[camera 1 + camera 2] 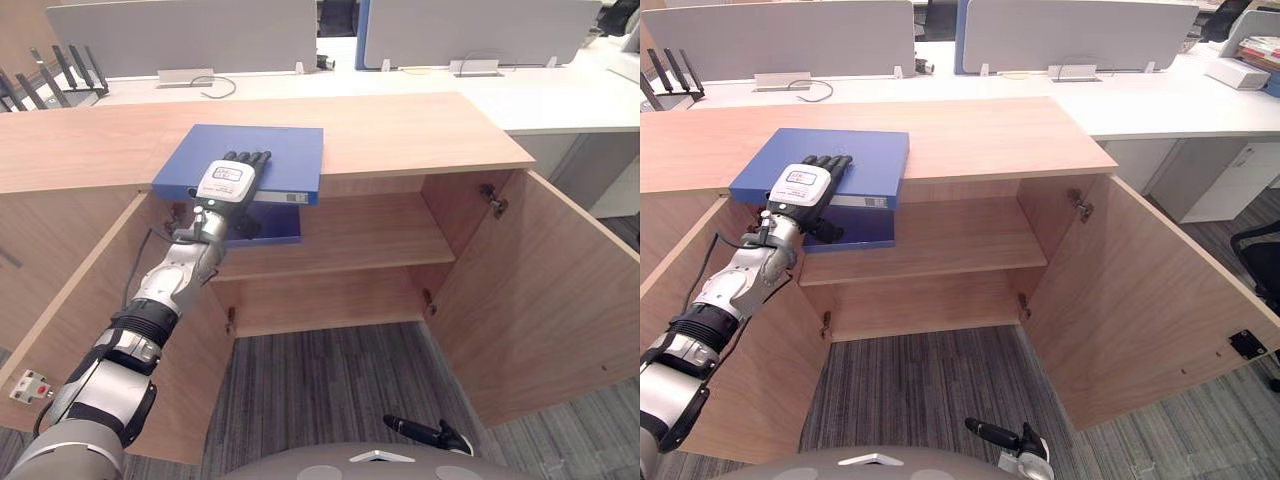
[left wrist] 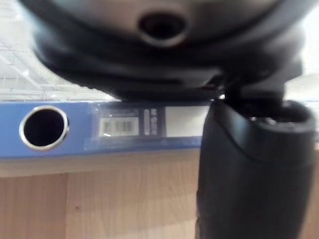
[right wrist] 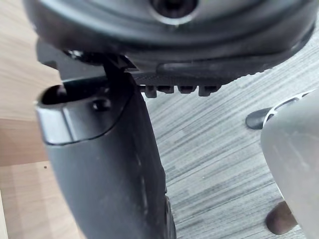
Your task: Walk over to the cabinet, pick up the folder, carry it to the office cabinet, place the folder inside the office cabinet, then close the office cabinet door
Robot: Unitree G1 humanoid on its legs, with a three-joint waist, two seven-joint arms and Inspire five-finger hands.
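A blue folder (image 1: 288, 158) lies flat on the wooden cabinet top (image 1: 420, 130), its spine hanging over the front edge. My left hand (image 1: 230, 185) rests on its near left part, fingers laid across the cover and thumb (image 2: 249, 169) hanging open below the spine. Up close, the folder's spine (image 2: 75, 127) shows a ring hole and a white label. A second flat blue piece (image 1: 275, 228) lies on the shelf just beneath. My right hand (image 1: 425, 433) hangs low over the carpet, fingers straight, holding nothing.
Both cabinet doors stand wide open: the right door (image 1: 540, 290) and the left door (image 1: 90, 320). One wooden shelf (image 1: 370, 235) spans the inside. White desks with grey dividers (image 1: 180, 35) stand behind. Grey carpet (image 1: 330, 380) lies in front.
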